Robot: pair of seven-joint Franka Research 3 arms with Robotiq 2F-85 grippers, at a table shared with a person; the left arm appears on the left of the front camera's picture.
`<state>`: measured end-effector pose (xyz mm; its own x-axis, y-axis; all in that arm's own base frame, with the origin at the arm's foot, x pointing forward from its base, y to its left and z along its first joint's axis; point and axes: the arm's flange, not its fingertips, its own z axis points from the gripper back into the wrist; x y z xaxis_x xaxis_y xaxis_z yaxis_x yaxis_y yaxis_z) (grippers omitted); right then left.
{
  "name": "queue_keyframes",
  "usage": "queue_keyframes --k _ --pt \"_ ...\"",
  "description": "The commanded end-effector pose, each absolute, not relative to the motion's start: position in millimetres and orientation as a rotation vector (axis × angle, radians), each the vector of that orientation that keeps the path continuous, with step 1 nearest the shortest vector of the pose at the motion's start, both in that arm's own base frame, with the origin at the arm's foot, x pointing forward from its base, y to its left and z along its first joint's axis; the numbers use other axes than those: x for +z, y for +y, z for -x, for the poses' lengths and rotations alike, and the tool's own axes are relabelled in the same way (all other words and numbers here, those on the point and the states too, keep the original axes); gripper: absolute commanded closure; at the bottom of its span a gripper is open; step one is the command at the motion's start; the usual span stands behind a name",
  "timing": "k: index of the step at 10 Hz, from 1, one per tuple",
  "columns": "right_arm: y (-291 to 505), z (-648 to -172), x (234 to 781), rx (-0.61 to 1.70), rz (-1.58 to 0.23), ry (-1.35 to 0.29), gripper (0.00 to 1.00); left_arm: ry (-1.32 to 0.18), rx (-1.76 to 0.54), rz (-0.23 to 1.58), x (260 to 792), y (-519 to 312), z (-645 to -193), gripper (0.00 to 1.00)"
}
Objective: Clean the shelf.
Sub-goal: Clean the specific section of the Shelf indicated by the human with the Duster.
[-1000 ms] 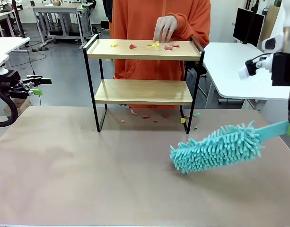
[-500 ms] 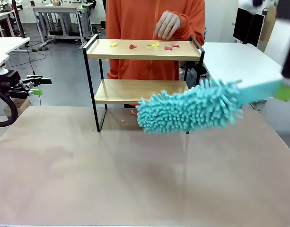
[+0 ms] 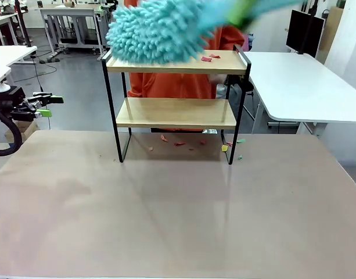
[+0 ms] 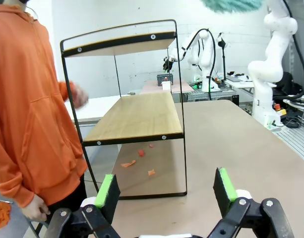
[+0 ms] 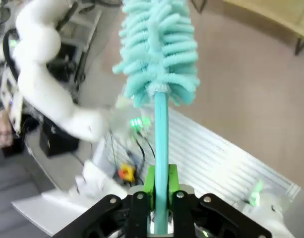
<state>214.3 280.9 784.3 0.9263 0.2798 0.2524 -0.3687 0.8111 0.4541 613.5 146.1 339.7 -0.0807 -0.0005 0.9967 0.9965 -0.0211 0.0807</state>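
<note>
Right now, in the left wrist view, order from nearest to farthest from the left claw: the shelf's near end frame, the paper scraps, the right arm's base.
1. Shelf's near end frame, straight ahead of the left claw.
2. Paper scraps, on the table behind that frame.
3. Right arm's base, far right across the table.

Robotics lab, open-plan. Grey floor (image 3: 79,87) with loose cables (image 3: 47,58) trailing over it. Rows of white desks on metal frames (image 3: 73,14) at the back, another white desk (image 3: 294,81) at the right, black monitor (image 3: 304,32) behind it. Brown-topped desk (image 3: 166,215) up front, white robot arm (image 4: 271,54) mounted at its edge. Plain white wall (image 4: 92,20). Right wrist view: wires (image 5: 137,144) bunched below an arm, blurred. Person in orange hoodie (image 4: 28,99) stands alongside.
</note>
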Motion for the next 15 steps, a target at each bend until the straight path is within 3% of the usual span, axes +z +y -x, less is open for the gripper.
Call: queue_keyframes --k 1,4,5,9,10,12,15 --pt "324.8 -237.5 771.3 0.180 -0.494 -0.295 0.87 -1.252 -1.292 1.181 341.7 146.3 -612.9 0.00" --pt "334.1 -263.8 768.4 0.055 -0.535 -0.245 0.87 -1.252 -1.292 1.181 341.7 146.3 -612.9 0.00" --pt "339.4 -247.3 767.6 0.148 -0.526 -0.305 0.87 -1.252 -1.292 1.181 341.7 146.3 -612.9 0.00" --pt "344.2 -252.6 761.8 0.134 -0.515 -0.283 0.87 -1.252 -1.292 1.181 341.7 146.3 -612.9 0.00" --pt "382.3 -261.2 760.7 0.039 -0.386 -0.388 0.87 -1.252 -1.292 1.181 341.7 146.3 -612.9 0.00" --pt "439.6 -278.2 766.7 0.017 -0.338 -0.510 0.87 -1.252 -1.292 1.181 341.7 146.3 -612.9 0.00" --pt "484.9 -303.5 755.1 -0.021 -0.279 -0.551 0.87 -1.252 -1.292 1.181 341.7 146.3 -612.9 0.00"
